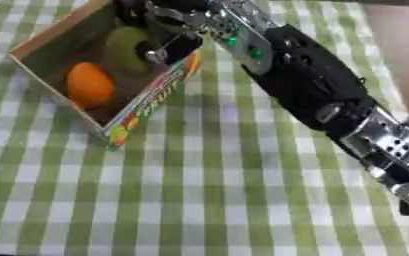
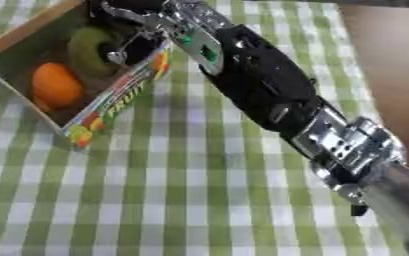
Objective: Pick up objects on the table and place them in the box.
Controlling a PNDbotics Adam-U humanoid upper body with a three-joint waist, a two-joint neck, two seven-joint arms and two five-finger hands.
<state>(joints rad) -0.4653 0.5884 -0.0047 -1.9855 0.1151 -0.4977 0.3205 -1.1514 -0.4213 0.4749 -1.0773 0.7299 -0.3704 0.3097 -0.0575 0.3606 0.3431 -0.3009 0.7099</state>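
My right hand (image 1: 159, 30) is over the box (image 1: 146, 107) with fingers curled round a green fruit (image 1: 124, 50), I think, which sits just beside the orange one (image 1: 90, 84) below my palm, so next I lift the green one clear.

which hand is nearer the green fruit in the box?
Right. The right hand reaches into the box, over the green fruit beside the orange fruit. The left hand shows in neither view.
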